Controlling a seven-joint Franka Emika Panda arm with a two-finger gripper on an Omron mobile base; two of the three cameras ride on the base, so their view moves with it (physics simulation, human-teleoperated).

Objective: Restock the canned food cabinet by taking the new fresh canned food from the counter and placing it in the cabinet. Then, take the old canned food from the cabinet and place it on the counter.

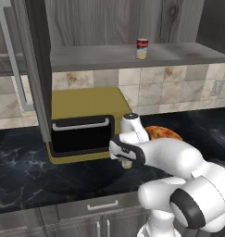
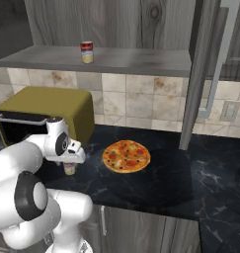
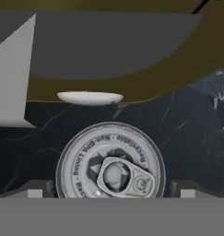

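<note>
The new fresh canned food [image 3: 111, 152] stands upright on the black counter [image 1: 21, 171] in front of the yellow microwave. Its silver pull-tab lid faces the hand camera. My gripper [image 3: 111, 191] is open and points straight down over it, one fingertip on each side of the rim. From the base views only the can's pale lower part [image 1: 127, 163] [image 2: 69, 169] shows under the hand [image 1: 125, 155] [image 2: 67, 157]. The old canned food [image 1: 141, 48] [image 2: 87, 52], red over cream, stands on the cabinet [image 1: 95, 58] shelf board, with the dark door [image 2: 198, 74] swung open.
The yellow microwave [image 1: 86, 104] [image 2: 47, 106] sits just behind the can, under the shelf. A pizza [image 2: 126, 156] [image 1: 165, 133] lies on the counter to the right of the hand. Grey drawers [image 1: 102, 206] run below the counter edge.
</note>
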